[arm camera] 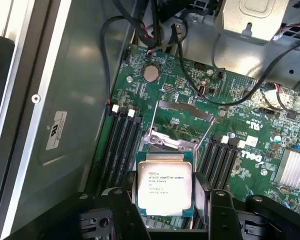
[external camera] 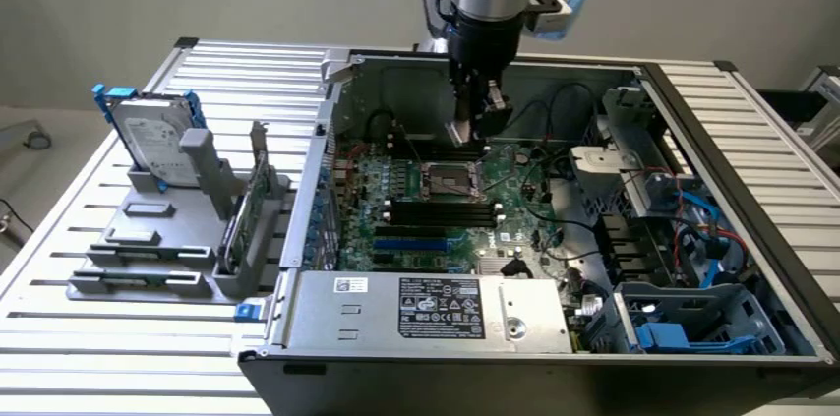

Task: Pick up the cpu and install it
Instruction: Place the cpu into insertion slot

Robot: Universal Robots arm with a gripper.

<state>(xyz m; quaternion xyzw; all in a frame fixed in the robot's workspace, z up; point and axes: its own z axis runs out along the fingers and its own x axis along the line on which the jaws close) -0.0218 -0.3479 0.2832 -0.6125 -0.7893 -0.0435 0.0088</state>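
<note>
Wrist view: claw (arm camera: pixel 166 200) clamps cpu (arm camera: pixel 165 181) by opposite edges, jaws wide; pickup done. Socket (arm camera: pixel 167 142) below claw open, cpu unseated.

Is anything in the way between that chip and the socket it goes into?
Nothing visible. The gripper holds the cpu just over the board, and the socket close by lies bare, its frame swung back.

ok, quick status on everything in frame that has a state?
gripper: shut on the cpu
cpu: held over the motherboard, in front of the socket, not seated
socket: open, frame raised
computer case: side open, inside exposed
hard drive: upright in the grey holder, outside the case
</note>
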